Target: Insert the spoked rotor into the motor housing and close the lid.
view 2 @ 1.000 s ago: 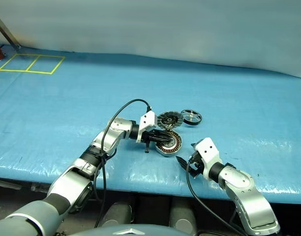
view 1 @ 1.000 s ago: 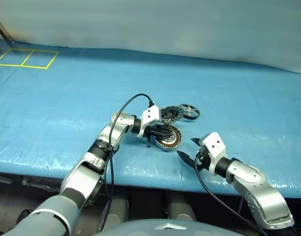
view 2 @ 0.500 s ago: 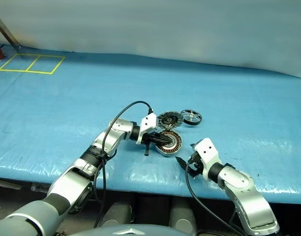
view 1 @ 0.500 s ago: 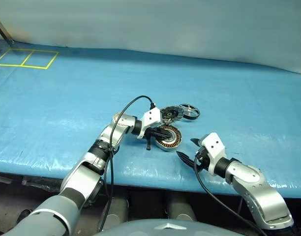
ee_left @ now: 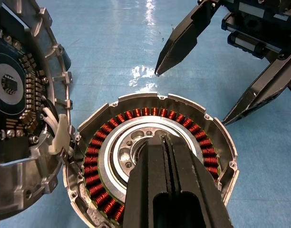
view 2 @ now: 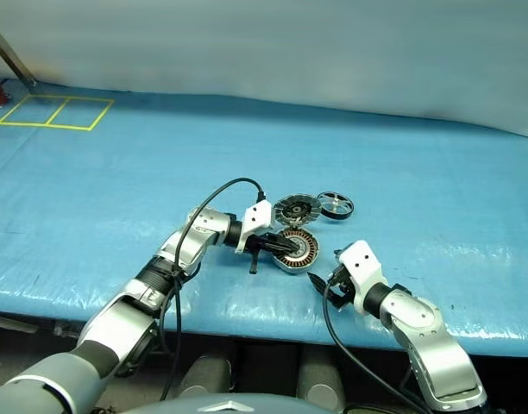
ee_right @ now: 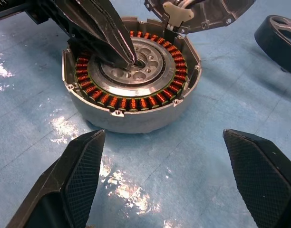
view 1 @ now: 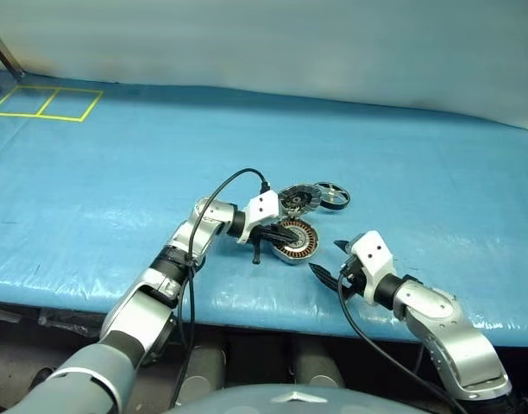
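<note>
Almost nothing differs from 1 second ago: both arms stay in place. The right gripper [ee_right: 160, 185] is wide open and empty, just before the motor housing [view 1: 294, 240]. The left gripper [ee_left: 165, 142], closed, rests its tips on the housing's centre. Behind lie the lid [view 1: 298, 200], then the spoked rotor [view 1: 331, 195], on the blue table [view 1: 117, 172].
</note>
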